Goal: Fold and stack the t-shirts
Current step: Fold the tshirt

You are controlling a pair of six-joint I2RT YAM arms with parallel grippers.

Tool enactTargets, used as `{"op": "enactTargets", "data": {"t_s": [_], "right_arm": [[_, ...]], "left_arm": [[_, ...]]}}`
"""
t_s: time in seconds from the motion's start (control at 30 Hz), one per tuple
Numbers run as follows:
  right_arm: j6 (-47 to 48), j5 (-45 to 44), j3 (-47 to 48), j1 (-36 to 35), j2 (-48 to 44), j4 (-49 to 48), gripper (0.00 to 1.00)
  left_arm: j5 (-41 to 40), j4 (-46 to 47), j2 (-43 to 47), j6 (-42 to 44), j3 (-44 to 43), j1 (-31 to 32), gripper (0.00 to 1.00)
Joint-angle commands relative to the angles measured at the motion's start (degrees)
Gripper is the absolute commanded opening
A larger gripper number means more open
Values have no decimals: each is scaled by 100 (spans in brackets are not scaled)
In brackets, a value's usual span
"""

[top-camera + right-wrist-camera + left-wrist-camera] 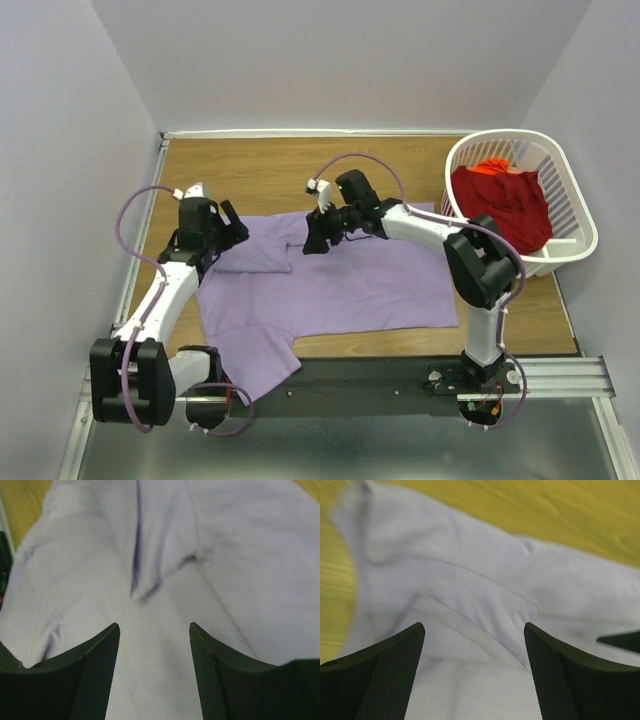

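Left gripper [474,630], right gripper [154,627] gape over lavender t-shirt [350,285] (red t-shirt [515,205] half-hidden in basket [590,235]).

Blur smears the lavender t-shirt [470,595] in the left wrist view; upper right in the top view, the basket [572,205] (slatted) hides part of the red t-shirt [510,205].

A wood-grain table [270,170] sits in a plain alcove, closed in by a pale grey left wall [60,150], far wall [350,60] and right wall [610,100]. A metal rail [560,372] runs along its near edge, with dull grey sheet metal [350,450] beyond. The light is soft and even.
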State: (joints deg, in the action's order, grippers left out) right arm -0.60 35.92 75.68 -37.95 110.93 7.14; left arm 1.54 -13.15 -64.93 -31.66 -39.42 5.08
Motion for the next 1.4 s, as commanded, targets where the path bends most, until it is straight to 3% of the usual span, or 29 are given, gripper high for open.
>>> {"op": "enactTargets", "data": {"t_s": [0.0,0.2,0.3,0.6,0.93,1.37], "right_arm": [[-414,626,875,-343,691,-221,65],[-765,960,1904,-572,1631,-265,65],[-906,1075,2222,-616,1940,-274,65],[-1267,1093,3083,-906,2784,-283,65],[-1469,1101,3471,-1038,3276,-274,65],[-1416,1391,3269,-1284,3127,-274,65]], "left_arm": [[-681,13,200,660,-242,-603,89],[-1164,523,296,907,-14,-904,89],[-981,953,419,837,267,-904,89],[-515,989,454,890,171,-956,89],[-444,998,604,881,189,-956,89],[-356,1042,665,890,215,-956,88]]}}
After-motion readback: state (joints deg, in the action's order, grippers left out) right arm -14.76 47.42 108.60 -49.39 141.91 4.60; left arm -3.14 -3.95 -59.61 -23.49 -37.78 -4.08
